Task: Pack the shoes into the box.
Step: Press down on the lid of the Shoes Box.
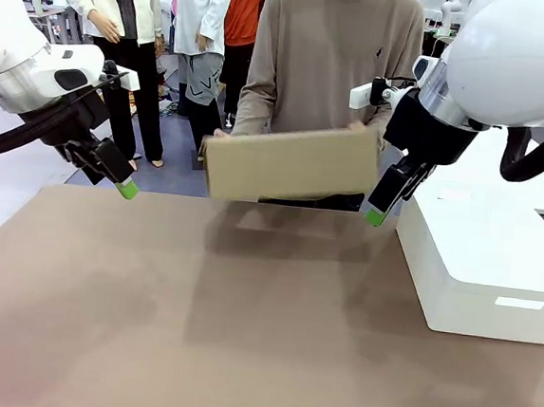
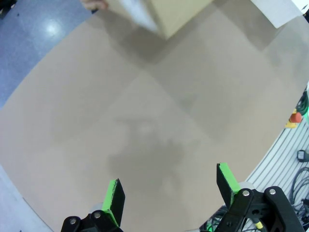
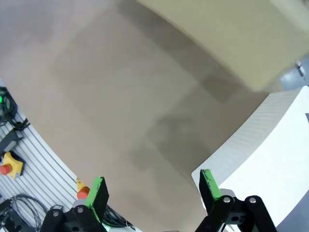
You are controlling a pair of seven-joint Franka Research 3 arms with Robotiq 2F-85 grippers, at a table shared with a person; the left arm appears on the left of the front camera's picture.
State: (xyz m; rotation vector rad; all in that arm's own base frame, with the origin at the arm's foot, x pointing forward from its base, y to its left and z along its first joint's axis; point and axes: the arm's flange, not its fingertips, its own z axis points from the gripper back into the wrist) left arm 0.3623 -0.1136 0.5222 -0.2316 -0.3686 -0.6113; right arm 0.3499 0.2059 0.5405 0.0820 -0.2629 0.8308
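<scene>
Looking across the brown table, I see a person in a beige sweater holding the shallow tan cardboard shoebox in the air above the far edge, both of the person's hands on its ends. My left hand hangs over bare tabletop, fingers spread apart and holding nothing. My right hand hovers just beside the large white rectangular box, its fingers likewise apart and holding nothing.

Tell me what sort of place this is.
Probably a robotics lab or demo hall: a brown-topped table flanked by two white robot arms, a red emergency-stop button on a yellow base beside cables, and a person and mannequins standing behind.
</scene>
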